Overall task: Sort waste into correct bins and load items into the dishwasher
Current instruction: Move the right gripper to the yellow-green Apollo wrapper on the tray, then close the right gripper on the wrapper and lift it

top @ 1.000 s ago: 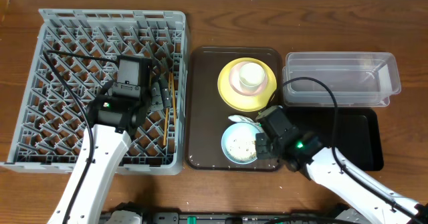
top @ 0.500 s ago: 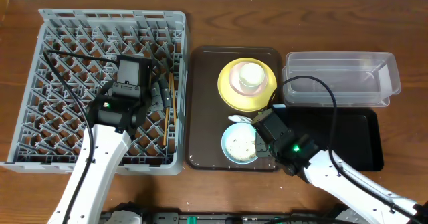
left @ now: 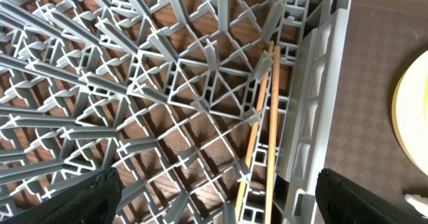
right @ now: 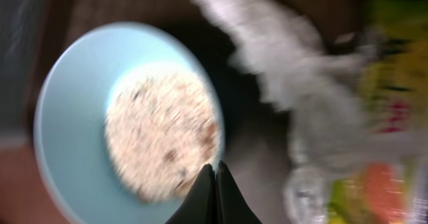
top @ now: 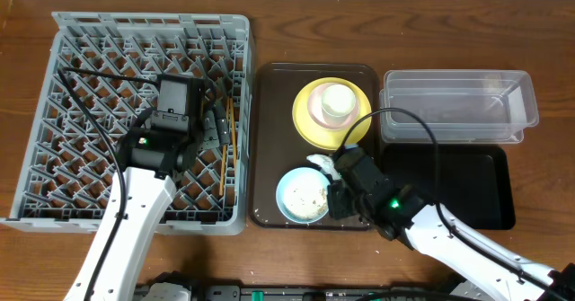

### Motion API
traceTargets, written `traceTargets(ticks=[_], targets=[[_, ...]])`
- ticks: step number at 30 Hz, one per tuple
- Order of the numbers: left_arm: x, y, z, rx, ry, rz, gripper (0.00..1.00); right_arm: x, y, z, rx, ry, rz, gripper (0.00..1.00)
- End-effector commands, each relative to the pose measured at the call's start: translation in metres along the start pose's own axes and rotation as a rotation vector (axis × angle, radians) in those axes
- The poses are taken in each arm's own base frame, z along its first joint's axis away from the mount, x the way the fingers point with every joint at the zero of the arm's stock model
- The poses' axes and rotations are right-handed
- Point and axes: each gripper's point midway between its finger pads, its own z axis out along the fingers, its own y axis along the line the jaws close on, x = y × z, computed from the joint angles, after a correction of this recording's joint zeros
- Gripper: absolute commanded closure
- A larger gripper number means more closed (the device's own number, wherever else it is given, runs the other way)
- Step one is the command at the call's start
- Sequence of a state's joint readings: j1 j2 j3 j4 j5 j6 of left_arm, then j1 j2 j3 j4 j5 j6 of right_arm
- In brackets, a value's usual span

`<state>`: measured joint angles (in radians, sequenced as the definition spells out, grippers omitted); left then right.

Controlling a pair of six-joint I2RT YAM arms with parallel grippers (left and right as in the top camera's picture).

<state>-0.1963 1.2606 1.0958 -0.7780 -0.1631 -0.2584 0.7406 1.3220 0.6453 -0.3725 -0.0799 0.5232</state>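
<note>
The light blue bowl (top: 301, 196) holds white rice crumbs (top: 308, 196) and sits at the front of the brown tray. My right gripper (top: 336, 196) is shut on the bowl's right rim; in the right wrist view the fingertips (right: 215, 170) meet at the edge of the bowl (right: 73, 124). The white napkin (right: 267, 57) and the green-and-orange wrapper (right: 384, 157) lie right beside it. The yellow plate (top: 310, 126) carries a pale cup (top: 337, 102). My left gripper (left: 221, 204) is open over the grey rack (top: 90, 49), above the two chopsticks (left: 269, 117).
The brown tray (top: 269, 112) lies between the rack and the bins. The clear tub (top: 458, 103) stands at the back right. The black tray (top: 467, 189) lies in front of it, partly under my right arm.
My right gripper has moved left with the blue bowl, which slid left across the brown tray. The left arm has not moved.
</note>
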Motion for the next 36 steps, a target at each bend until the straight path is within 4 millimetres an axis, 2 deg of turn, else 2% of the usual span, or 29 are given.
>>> traceTargets(ticks=[1, 4, 7, 9, 11, 13, 14, 16, 17, 19, 24, 28, 36], targets=[[0.000, 0.003, 0.001, -0.009, 0.001, -0.006, 0.07, 0.011, 0.015, 0.001, -0.081, 0.048, -0.120, 0.99], [0.000, 0.003, 0.001, -0.009, 0.001, -0.006, 0.07, -0.002, 0.019, -0.008, -0.088, 0.015, -0.139, 0.98], [0.000, 0.003, 0.001, -0.009, 0.001, -0.006, 0.07, -0.027, 0.023, -0.030, -0.091, -0.050, -0.128, 0.96], [0.000, 0.003, 0.001, -0.008, 0.001, -0.006, 0.07, -0.042, 0.015, -0.045, -0.042, -0.098, -0.121, 0.95], [0.000, 0.003, 0.001, -0.008, 0.001, -0.006, 0.07, -0.049, -0.004, -0.056, 0.047, -0.126, -0.098, 0.92], [0.000, 0.003, 0.001, -0.008, 0.001, -0.006, 0.07, -0.043, -0.027, -0.061, 0.135, -0.102, -0.068, 0.89], [0.000, 0.003, 0.001, -0.008, 0.000, -0.006, 0.07, -0.038, -0.032, -0.061, 0.151, -0.081, -0.060, 0.85], [0.000, 0.003, 0.001, -0.008, 0.001, -0.006, 0.07, -0.017, -0.047, -0.056, 0.195, 0.011, -0.039, 0.79], [0.000, 0.003, 0.001, -0.008, 0.001, -0.006, 0.07, -0.015, -0.048, -0.055, 0.197, 0.021, -0.035, 0.78], [0.000, 0.003, 0.001, -0.008, 0.001, -0.006, 0.07, 0.003, -0.054, -0.044, 0.212, 0.082, -0.020, 0.71], [0.000, 0.003, 0.001, -0.008, 0.001, -0.006, 0.07, 0.035, -0.067, -0.017, 0.244, 0.174, -0.022, 0.73], [0.000, 0.003, 0.001, -0.009, 0.001, -0.006, 0.07, 0.037, -0.068, -0.009, 0.249, 0.184, -0.020, 0.73], [0.000, 0.003, 0.001, -0.008, 0.001, -0.006, 0.07, 0.030, -0.065, -0.007, 0.234, 0.153, -0.022, 0.72]])
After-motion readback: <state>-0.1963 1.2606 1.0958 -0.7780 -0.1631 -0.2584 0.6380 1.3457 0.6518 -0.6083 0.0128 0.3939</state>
